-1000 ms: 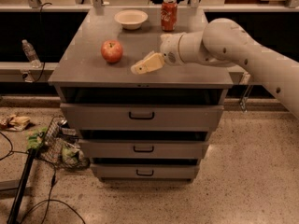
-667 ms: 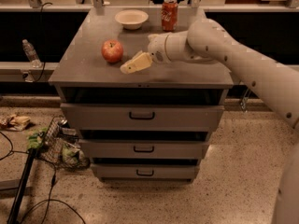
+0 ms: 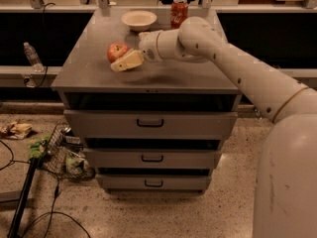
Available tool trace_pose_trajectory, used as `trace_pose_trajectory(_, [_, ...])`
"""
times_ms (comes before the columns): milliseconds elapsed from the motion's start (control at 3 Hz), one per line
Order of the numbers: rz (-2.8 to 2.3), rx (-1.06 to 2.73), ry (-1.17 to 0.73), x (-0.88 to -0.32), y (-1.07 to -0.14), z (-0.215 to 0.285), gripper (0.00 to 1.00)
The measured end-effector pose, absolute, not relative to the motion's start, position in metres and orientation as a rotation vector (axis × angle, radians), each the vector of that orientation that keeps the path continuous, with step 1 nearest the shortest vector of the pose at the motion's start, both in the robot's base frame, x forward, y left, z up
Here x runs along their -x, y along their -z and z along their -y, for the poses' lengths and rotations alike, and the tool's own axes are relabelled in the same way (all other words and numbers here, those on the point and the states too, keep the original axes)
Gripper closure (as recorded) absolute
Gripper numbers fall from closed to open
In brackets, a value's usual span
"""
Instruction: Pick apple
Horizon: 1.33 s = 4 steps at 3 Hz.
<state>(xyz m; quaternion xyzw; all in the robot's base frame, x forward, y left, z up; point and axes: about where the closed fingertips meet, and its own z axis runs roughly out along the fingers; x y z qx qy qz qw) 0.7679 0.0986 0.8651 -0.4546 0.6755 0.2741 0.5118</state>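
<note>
The small red apple (image 3: 117, 50) sits on the grey cabinet top (image 3: 163, 76), left of centre. My gripper (image 3: 126, 62), cream-coloured at the end of the white arm, reaches in from the right and hangs low over the top. It is right next to the apple's lower right side and covers a little of its edge. I cannot tell whether it touches the apple. Nothing shows in its grasp.
A cream bowl (image 3: 139, 19) and a red soda can (image 3: 179, 12) stand at the back of the cabinet top. Three drawers (image 3: 150, 123) sit below. A water bottle (image 3: 32, 56) stands on a ledge at left; a wire basket (image 3: 64, 152) and cables lie on the floor.
My gripper has moved left across the cabinet top, from well right of the apple to right beside it. The apple, bowl and can have not moved.
</note>
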Motion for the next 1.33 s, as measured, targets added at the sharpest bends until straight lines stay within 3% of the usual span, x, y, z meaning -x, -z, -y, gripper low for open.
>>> trace_pose_trajectory(667, [-1.565,1.15,-0.783,-0.773,-0.865,-0.139,0.48])
trace_pose_trajectory(1000, [-1.531,1.156,-0.842,-0.769,-0.874,-0.14,0.79])
trace_pose_trajectory(1333, [-1.483,1.109,-0.807,-0.766,-0.911,-0.114,0.99])
